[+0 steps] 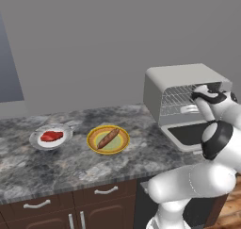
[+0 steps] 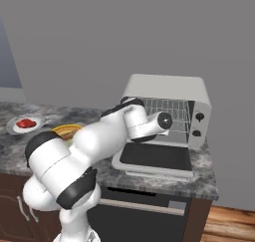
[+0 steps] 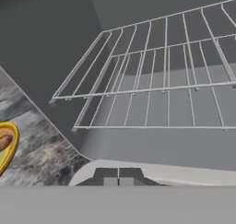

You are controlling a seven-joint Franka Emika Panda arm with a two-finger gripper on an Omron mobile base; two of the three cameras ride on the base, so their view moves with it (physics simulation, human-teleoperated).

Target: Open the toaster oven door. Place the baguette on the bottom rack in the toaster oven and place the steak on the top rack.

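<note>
Two wire racks exposed, light-grey toaster oven door (image 2: 157, 159) lowered | end effector (image 3: 118, 179) clenched, empty, at oven mouth | slender golden-brown baguette (image 1: 108, 138) on yellow-rimmed plate | next: reach, grasp baguette.

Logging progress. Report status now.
Gripper shut, empty, at oven mouth. Door down flat. Baguette and steak on their plates; racks bare, nothing blocking.

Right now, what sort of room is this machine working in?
A kitchen, by the look of it: a marble-patterned counter over wooden drawers, a toaster oven with its door open, and plated food.
</note>
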